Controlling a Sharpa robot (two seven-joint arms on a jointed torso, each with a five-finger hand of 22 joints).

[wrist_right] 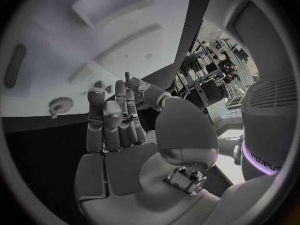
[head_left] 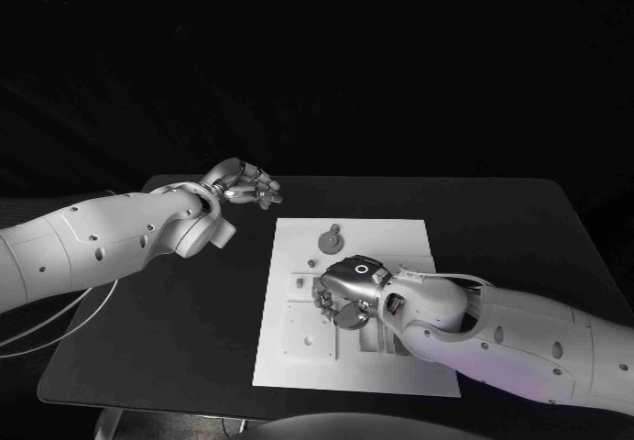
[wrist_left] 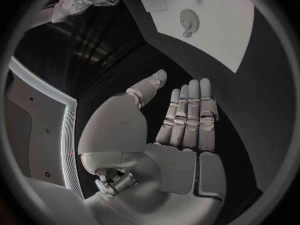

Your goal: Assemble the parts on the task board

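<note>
The white task board (head_left: 397, 362) lies in the middle of the black table. A grey gear (head_left: 331, 241) sits on its far part, and it also shows as the gear (wrist_left: 187, 20) and the gear (wrist_right: 60, 105) in the wrist views. My right hand (head_left: 346, 295) is low over the board's middle. Its fingers (wrist_right: 115, 112) curl down by a small block, with the thumb close to them. I cannot tell whether it grips anything. My left hand (head_left: 245, 183) hovers beyond the board's far left corner. Its fingers (wrist_left: 187, 115) are partly curled and hold nothing.
The board has raised blocks and slots (head_left: 359, 341) near its front half. Bare black table (head_left: 172, 312) lies to the board's left and the table (head_left: 515, 238) continues on its right. My right forearm (head_left: 529, 344) crosses the board's near right corner.
</note>
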